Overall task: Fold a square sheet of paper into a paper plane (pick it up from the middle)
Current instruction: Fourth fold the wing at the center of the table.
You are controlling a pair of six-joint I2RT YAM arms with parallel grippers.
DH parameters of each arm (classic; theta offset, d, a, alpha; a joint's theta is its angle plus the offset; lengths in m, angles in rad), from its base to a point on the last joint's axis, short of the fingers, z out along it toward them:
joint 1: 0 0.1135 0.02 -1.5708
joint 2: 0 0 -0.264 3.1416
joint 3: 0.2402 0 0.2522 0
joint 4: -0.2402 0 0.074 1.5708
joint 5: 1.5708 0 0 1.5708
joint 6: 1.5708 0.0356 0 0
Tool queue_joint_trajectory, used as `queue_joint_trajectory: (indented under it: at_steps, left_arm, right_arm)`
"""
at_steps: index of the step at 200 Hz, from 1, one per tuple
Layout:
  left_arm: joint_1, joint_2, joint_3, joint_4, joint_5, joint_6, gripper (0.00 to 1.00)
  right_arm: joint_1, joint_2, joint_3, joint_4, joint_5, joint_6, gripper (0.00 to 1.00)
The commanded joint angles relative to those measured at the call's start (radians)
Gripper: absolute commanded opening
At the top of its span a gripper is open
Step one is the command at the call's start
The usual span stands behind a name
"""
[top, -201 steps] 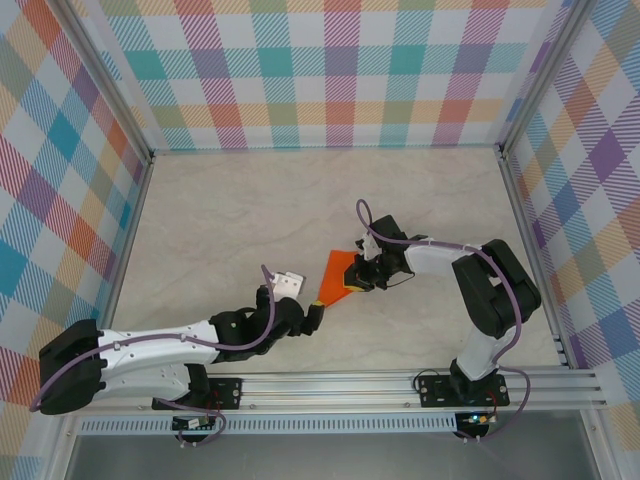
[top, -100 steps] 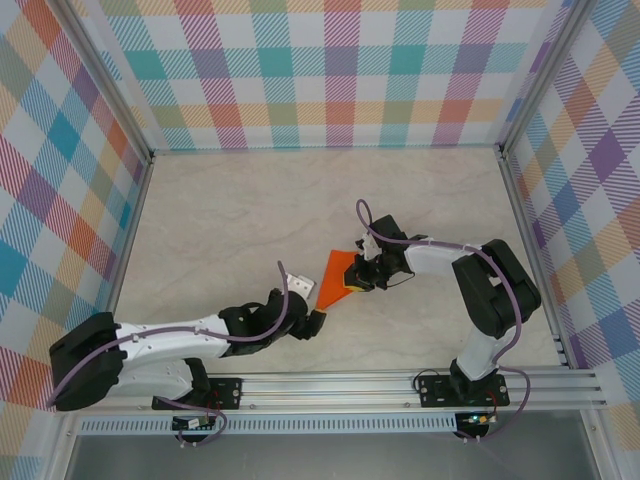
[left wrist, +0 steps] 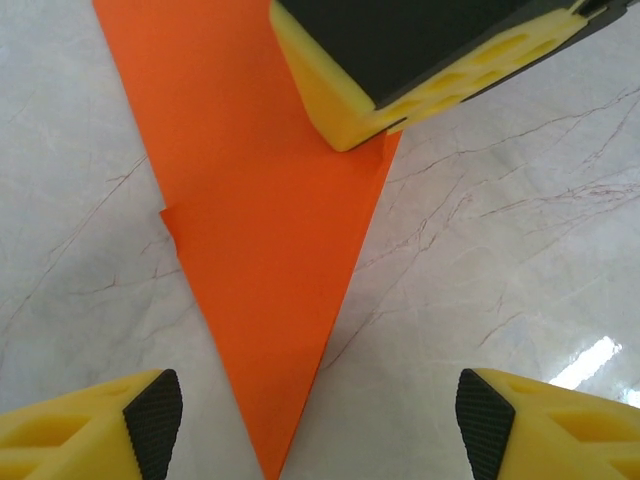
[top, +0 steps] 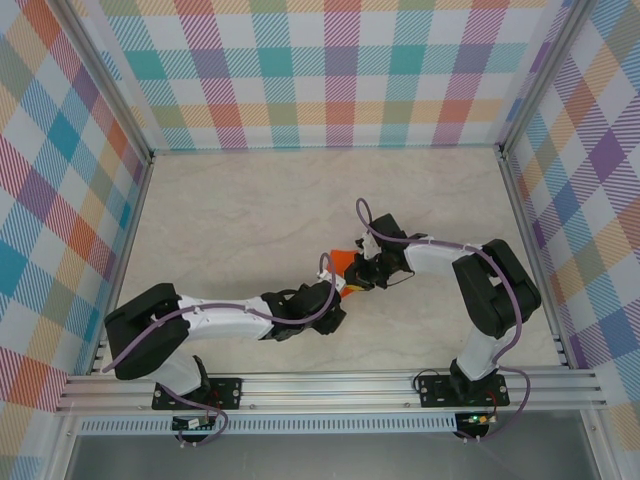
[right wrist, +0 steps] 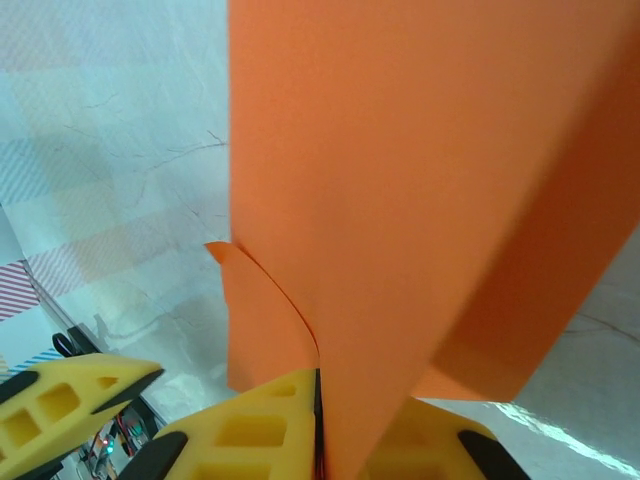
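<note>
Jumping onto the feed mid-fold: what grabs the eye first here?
The folded orange paper, tapering to a sharp point, stands out at mid-table. The right gripper is clamped on its wider end, while the left gripper hangs open astride the point.

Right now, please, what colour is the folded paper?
Bright orange paper; left wrist view shows it best.
</note>
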Motion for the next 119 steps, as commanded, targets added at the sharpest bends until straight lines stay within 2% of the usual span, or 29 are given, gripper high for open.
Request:
queue_joint_trajectory:
  at_steps: [1, 72, 96, 119]
  left_arm:
    - [0.005, 0.031, 0.037, -0.053, -0.018, 0.028, 0.72]
    - [0.005, 0.080, 0.077, -0.066, -0.056, 0.049, 0.59]
    - [0.005, 0.084, 0.075, -0.054, -0.070, 0.050, 0.58]
    - [0.005, 0.091, 0.077, -0.043, -0.073, 0.054, 0.51]
  right_arm:
    - [0.007, -0.024, 0.041, -0.029, -0.015, -0.022, 0.10]
    - [0.006, -0.027, 0.068, -0.071, -0.002, -0.032, 0.10]
    - [0.006, -0.029, 0.060, -0.072, -0.005, -0.036, 0.10]
    - [0.006, -0.025, 0.061, -0.077, -0.007, -0.042, 0.09]
